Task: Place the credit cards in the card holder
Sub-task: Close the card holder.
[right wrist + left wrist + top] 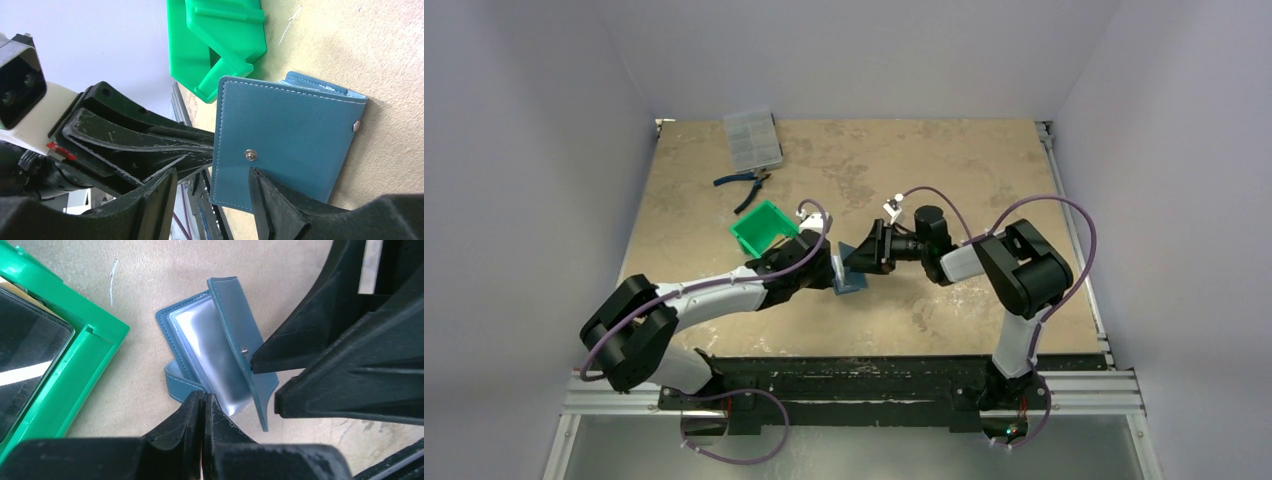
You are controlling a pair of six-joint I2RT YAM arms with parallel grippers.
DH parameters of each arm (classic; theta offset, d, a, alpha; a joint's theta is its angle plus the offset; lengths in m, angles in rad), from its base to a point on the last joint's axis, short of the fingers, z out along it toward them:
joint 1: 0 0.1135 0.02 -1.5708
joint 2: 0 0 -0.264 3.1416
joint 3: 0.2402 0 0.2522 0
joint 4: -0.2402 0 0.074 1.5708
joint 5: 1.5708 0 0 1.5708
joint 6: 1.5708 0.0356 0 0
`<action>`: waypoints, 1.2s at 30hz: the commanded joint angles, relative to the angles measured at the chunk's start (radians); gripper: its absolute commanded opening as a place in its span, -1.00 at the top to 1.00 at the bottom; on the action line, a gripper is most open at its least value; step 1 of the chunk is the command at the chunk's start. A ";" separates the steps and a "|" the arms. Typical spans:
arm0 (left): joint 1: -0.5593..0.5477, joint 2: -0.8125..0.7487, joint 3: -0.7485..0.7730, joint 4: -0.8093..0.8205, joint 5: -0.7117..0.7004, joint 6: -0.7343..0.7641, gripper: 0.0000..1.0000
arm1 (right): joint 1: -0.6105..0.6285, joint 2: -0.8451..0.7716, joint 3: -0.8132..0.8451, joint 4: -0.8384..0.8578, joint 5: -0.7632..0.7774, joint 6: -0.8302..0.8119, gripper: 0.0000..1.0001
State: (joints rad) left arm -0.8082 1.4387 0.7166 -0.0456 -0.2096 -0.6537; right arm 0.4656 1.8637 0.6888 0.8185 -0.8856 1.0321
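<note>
The teal card holder lies open on the table between both grippers. In the left wrist view its shiny grey inner pocket faces up and one cover flap stands raised. My left gripper is shut, its tips gripping the card holder's near edge. My right gripper is open. One finger presses the flap's outer face just under the snap, while the other finger hangs free. I cannot make out the credit cards.
A green plastic tray sits just left of the card holder, with a dark glossy flat surface inside. A clear compartment box and blue-handled pliers lie at the back left. The two grippers nearly touch.
</note>
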 commanded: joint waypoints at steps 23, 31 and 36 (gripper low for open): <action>-0.005 -0.041 0.031 -0.061 0.018 -0.026 0.07 | 0.014 0.001 0.042 -0.231 0.064 -0.233 0.11; -0.003 -0.045 -0.044 0.101 0.094 -0.140 -0.53 | 0.014 0.012 0.042 -0.216 0.057 -0.225 0.11; -0.004 -0.021 -0.086 0.170 0.101 -0.265 -0.70 | 0.014 0.012 0.035 -0.203 0.059 -0.218 0.11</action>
State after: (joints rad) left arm -0.8085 1.4094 0.6689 -0.0086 -0.1383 -0.7967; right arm 0.4770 1.8912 0.7143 0.6250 -0.8497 0.8364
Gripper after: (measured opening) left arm 0.833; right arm 0.442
